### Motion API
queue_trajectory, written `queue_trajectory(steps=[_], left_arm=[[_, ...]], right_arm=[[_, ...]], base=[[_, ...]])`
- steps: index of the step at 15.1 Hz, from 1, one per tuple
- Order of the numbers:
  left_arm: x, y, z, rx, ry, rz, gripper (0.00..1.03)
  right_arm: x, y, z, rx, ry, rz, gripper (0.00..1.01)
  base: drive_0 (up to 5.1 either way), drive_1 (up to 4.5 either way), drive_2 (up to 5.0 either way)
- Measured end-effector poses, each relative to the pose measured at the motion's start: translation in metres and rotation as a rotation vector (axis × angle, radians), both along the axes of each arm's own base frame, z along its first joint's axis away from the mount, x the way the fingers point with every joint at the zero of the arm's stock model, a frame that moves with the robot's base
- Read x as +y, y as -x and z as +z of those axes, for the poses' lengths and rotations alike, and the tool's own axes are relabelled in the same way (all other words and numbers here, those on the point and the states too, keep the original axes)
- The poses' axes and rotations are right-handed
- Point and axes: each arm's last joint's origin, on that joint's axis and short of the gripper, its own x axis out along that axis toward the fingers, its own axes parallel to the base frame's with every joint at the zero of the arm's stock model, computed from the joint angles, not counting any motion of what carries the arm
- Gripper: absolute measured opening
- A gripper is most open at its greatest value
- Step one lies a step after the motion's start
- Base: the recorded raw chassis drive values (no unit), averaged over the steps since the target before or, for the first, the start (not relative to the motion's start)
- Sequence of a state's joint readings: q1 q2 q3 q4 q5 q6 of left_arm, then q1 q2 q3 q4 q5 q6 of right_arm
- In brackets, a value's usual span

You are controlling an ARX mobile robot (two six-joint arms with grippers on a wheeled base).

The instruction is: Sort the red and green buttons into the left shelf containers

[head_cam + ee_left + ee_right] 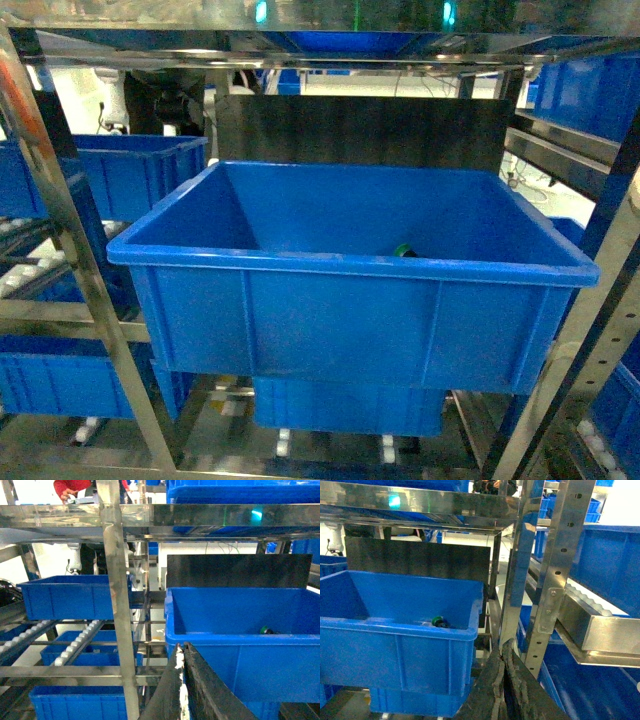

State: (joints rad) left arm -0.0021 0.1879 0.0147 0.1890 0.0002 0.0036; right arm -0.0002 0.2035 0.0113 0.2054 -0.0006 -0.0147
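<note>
Small green-capped push-button [404, 250] lying inside large deep glossy blue plastic bin [300, 265], near front wall. Left gripper [183, 652] and right gripper [503, 652] hanging low, jaws pressed together, carrying nothing. Risk: descending jaws striking rolled rim; steel shelf upright [520, 565] crowding right approach.

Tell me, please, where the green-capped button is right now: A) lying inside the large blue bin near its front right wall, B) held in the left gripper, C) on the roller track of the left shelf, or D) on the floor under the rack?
A: the green-capped button shows just behind the front rim of the large blue bin, toward its right side, and both wrist views also show it inside.
</note>
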Motion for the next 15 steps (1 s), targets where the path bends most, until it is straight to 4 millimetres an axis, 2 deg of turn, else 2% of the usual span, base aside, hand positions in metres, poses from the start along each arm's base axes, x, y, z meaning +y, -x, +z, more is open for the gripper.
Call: queue_trajectory(steps=[3,4,9,10,12,13,15], left_arm=[[0.0,0.011,-0.004,0.018,0.0,0.0,0.02],[0.0,0.012,-0.003,0.011,0.0,0.004,0.02],[0.0,0.012,-0.004,0.015,0.0,0.002,0.02],[0.0,0.012,-0.004,0.015,0.001,0.002,0.14],[0.0,0.012,-0.004,0.015,0.001,0.002,0.39],[0.0,0.012,-0.004,0.015,0.001,0.002,0.45],[0.0,0.012,-0.004,0.015,0.001,0.002,0.65]], right_arm=[[0.0,0.008,-0.006,0.052,0.0,0.0,0.02],[0.0,0.013,-0.002,-0.002,0.0,0.002,0.02],[0.0,0.013,-0.003,0.01,0.0,0.0,0.02],[0.0,0.013,-0.003,0.01,0.0,0.0,0.07],[0.0,0.013,-0.003,0.01,0.0,0.0,0.32],[0.0,0.013,-0.003,0.01,0.0,0.0,0.38],[0.0,0.013,-0.003,0.01,0.0,0.0,0.58]], base=[[0.0,0.0,0.0],[0.0,0.0,0.0],[0.0,0.0,0.0],[0.0,0.0,0.0],[0.0,0.0,0.0],[0.0,0.0,0.0],[0.0,0.0,0.0]])
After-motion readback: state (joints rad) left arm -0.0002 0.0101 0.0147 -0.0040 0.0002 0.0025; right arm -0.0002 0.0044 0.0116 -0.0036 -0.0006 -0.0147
